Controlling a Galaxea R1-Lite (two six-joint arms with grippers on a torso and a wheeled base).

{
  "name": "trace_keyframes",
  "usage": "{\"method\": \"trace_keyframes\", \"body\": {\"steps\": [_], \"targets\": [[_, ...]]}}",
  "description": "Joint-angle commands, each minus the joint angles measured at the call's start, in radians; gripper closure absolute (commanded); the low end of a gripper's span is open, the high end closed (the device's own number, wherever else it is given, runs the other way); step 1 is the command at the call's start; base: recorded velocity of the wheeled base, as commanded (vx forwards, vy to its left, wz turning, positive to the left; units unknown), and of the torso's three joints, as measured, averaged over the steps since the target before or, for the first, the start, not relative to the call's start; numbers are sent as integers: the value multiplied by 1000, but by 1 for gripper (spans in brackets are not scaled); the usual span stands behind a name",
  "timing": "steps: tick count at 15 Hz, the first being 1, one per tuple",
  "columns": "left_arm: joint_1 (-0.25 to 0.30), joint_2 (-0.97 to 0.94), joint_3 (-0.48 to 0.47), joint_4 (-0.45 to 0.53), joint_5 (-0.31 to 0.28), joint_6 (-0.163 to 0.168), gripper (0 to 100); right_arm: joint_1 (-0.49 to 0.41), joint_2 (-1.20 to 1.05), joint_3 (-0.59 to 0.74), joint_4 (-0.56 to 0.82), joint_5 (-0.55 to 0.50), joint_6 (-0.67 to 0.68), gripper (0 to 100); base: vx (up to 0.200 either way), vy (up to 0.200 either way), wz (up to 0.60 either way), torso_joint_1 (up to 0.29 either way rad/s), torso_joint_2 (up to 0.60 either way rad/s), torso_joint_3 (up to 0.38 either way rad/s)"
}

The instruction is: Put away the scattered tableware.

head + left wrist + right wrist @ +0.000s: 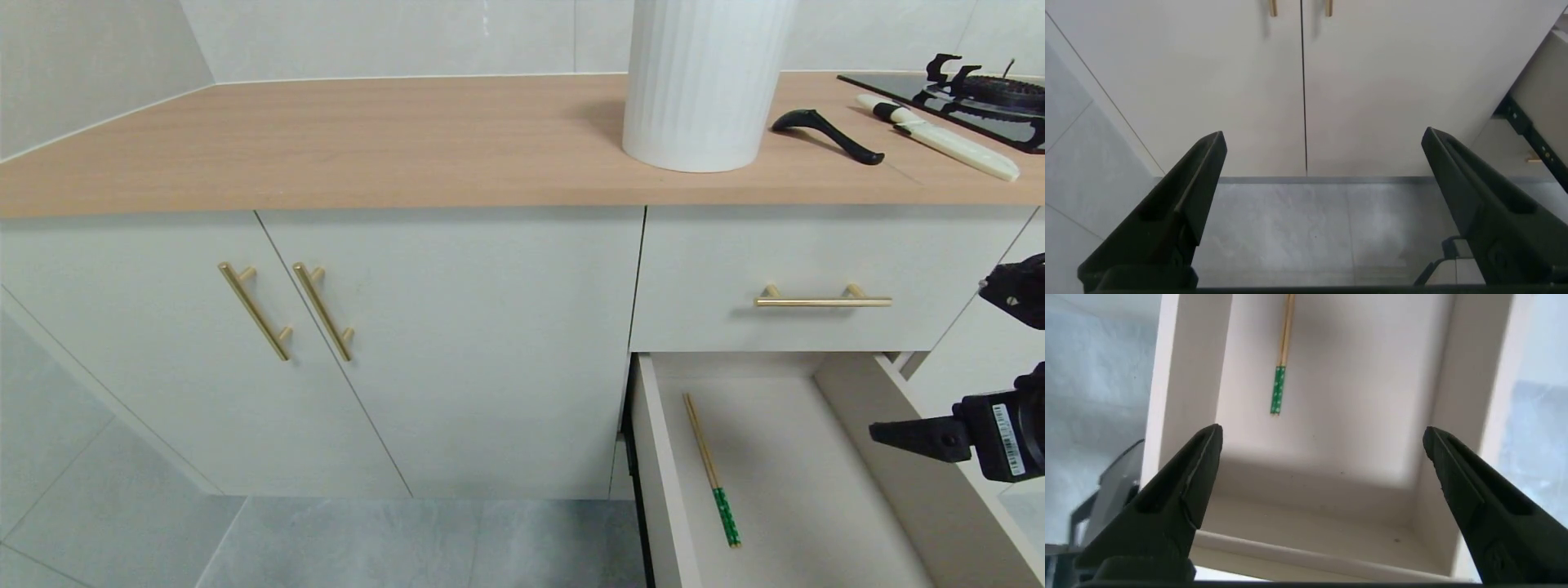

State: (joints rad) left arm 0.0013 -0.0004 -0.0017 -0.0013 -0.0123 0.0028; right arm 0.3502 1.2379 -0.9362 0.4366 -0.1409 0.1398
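- Right gripper (pixel 1320 431), jaws spread and empty, hangs over the open drawer (pixel 657 474); left gripper (pixel 1323 133) is likewise spread.
- Knife (pixel 939 137), at 2 o'clock: its flat blade may slip from a shallow pinch.

Wooden countertop (pixel 367 139) carries a white ribbed canister (pixel 702 82), black utensil (pixel 831 135) and knife (pixel 939 137); open drawer (pixel 804 478) holds chopsticks (pixel 712 469)

The head camera looks forward and down from some way back, taking in the worktop (pixel 367 139), the doors (pixel 457 343) under it and the open drawer (pixel 800 457). The left wrist camera sits low and close, facing the doors (pixel 1388 90) and the floor (pixel 1306 220). The right wrist camera looks down into the drawer (pixel 1372 400) from close above. Its chopsticks (pixel 1285 351) are the same chopsticks (pixel 710 471) that the head view sees.
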Motion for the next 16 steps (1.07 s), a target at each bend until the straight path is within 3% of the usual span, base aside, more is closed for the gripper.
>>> {"method": "trace_keyframes", "body": {"steps": [1,5,9,16], "targets": [[0,0,0,0,0,0,0,-4,-24,5,-1,0,-6,0,0,0,0,0,0,0],[0,0,0,0,0,0,0,-5,-32,8,-1,0,-9,0,0,0,0,16,-38,-13],[0,0,0,0,0,0,0,-4,-38,10,-2,0,-11,0,0,0,0,155,-210,-232],[0,0,0,0,0,0,0,-4,-35,19,-2,0,-32,0,0,0,0,160,-547,-255]]}}
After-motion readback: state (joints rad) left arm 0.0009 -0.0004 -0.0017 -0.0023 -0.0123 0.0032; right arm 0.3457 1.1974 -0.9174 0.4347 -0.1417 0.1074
